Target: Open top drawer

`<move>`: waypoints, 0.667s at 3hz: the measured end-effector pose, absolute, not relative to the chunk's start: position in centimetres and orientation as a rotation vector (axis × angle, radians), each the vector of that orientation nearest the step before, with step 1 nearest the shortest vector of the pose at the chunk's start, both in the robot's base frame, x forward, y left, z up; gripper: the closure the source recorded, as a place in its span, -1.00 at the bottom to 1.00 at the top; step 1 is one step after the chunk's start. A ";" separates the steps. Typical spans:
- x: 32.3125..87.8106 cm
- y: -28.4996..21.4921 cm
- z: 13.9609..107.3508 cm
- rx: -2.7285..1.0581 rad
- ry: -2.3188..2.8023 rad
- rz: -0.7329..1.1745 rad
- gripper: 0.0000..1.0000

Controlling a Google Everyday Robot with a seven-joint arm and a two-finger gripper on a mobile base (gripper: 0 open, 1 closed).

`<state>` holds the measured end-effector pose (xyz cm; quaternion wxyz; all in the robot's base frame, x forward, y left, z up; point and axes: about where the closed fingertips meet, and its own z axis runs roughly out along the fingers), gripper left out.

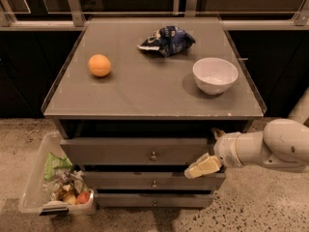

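The top drawer (pixel 111 151) is the widest grey front, just under the cabinet's top, with a small round metal knob (pixel 153 155) at its centre. A dark gap lies between it and the tabletop. My gripper (pixel 204 166), cream-coloured on a white arm (pixel 270 146), comes in from the right. It sits in front of the drawer's lower right corner, well to the right of the knob and a little below it. It holds nothing that I can see.
On the grey cabinet top (pixel 145 95) lie an orange (pixel 99 65), a blue crumpled bag (pixel 166 40) and a white bowl (pixel 215 75). Two slimmer drawers (pixel 120 181) sit below. A clear bin (pixel 34 187) with food and rubbish stands on the floor at the left.
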<state>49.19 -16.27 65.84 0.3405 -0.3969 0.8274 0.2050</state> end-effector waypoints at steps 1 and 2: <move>48.5 -16.2 65.8 -1.057 2.174 0.534 -1.00; 47.3 -16.2 65.7 -1.100 2.214 0.534 -1.00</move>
